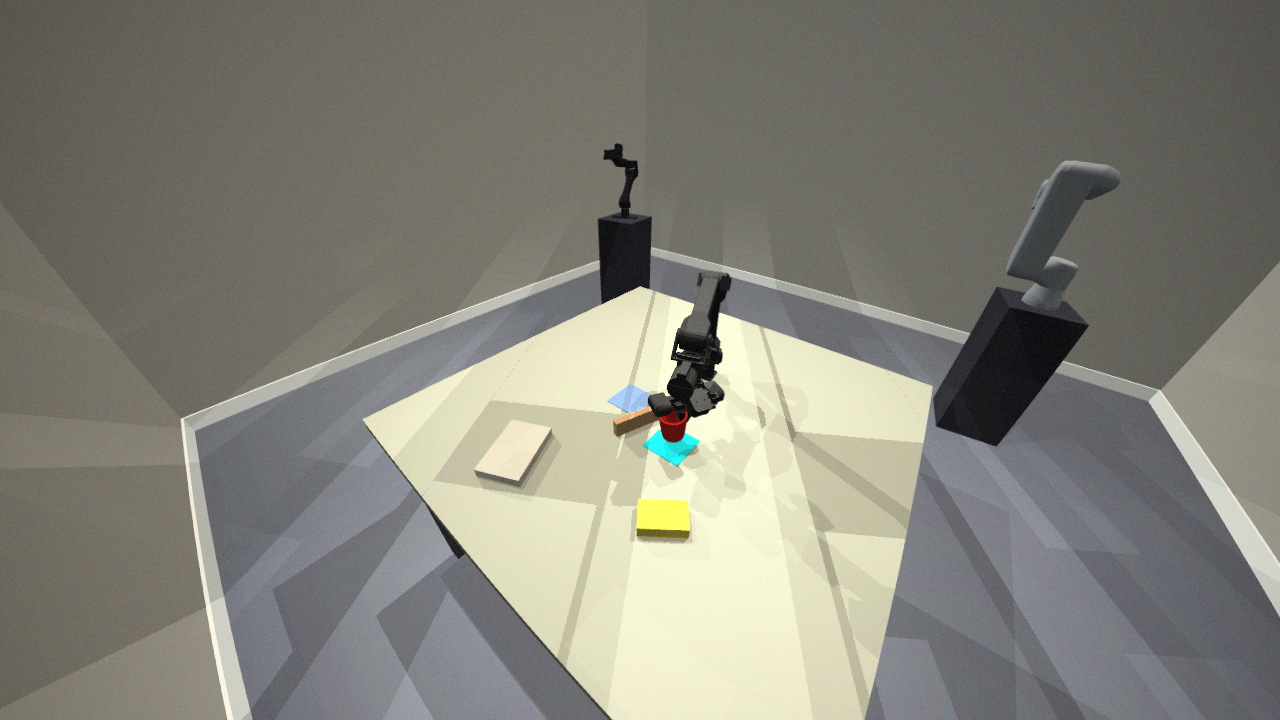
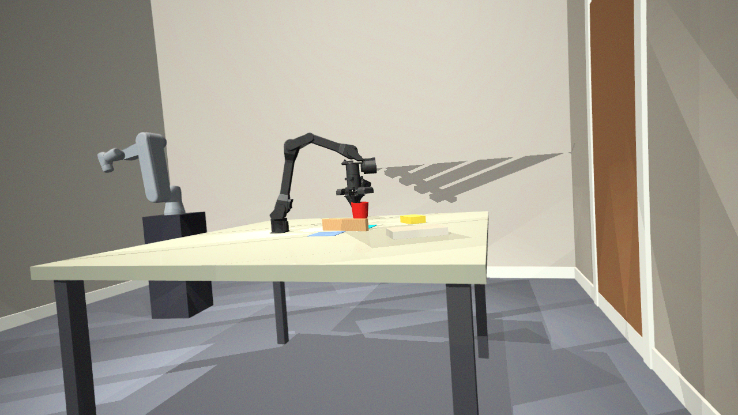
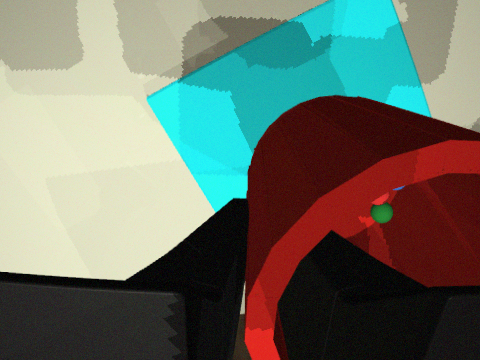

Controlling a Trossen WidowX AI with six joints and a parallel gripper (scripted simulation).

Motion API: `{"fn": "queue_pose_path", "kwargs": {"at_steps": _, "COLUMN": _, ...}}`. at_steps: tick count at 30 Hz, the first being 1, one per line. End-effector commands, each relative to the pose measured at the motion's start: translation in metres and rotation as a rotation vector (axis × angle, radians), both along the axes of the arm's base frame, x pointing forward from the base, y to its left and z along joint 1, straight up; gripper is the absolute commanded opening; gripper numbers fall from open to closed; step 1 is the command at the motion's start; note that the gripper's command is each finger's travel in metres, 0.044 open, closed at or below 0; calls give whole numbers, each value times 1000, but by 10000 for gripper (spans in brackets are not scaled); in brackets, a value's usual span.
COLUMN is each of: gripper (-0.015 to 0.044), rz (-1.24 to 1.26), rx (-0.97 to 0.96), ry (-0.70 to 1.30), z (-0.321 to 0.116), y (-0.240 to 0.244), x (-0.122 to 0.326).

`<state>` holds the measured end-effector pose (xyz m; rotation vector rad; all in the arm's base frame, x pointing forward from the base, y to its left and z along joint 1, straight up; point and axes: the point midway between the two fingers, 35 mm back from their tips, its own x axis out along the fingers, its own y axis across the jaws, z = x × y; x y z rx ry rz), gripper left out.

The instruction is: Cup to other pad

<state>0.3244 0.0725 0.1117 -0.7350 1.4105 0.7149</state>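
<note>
The red cup (image 1: 673,429) (image 2: 360,210) (image 3: 320,145) is upright and hangs a little above the cyan pad (image 1: 677,457) (image 2: 372,226) (image 3: 200,135); its lowest edge meets the orange block's top edge in the exterior view. My gripper (image 1: 676,415) (image 2: 354,201) (image 3: 258,213) is shut on the cup's wall, one finger inside and one outside. Inside the cup, the wrist view shows a green marble (image 3: 381,213), part of a red marble (image 3: 380,199) and a sliver of a blue marble (image 3: 398,188). The blue pad (image 1: 628,398) (image 2: 326,233) bears no cup.
An orange block (image 1: 631,421) (image 2: 344,225) stands between the pads. A yellow block (image 1: 663,518) (image 2: 413,219) and a pale flat block (image 1: 513,451) (image 2: 418,231) lie on the table (image 1: 742,617) (image 2: 247,272). Two other arms stand on black pedestals off the table.
</note>
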Motion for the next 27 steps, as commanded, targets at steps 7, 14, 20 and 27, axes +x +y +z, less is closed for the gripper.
{"fn": "queue_pose_path", "kwargs": {"at_steps": 7, "gripper": 0, "rz": -4, "rx": 2, "ry": 6, "z": -14, "y": 1, "x": -1}}
{"fn": "queue_pose_path", "kwargs": {"at_steps": 14, "gripper": 0, "rz": -4, "rx": 2, "ry": 6, "z": -22, "y": 1, "x": -2}}
{"fn": "queue_pose_path", "kwargs": {"at_steps": 20, "gripper": 0, "rz": -4, "rx": 2, "ry": 6, "z": -29, "y": 1, "x": -2}}
{"fn": "queue_pose_path", "kwargs": {"at_steps": 27, "gripper": 0, "rz": 0, "rx": 0, "ry": 2, "z": -26, "y": 1, "x": -1}}
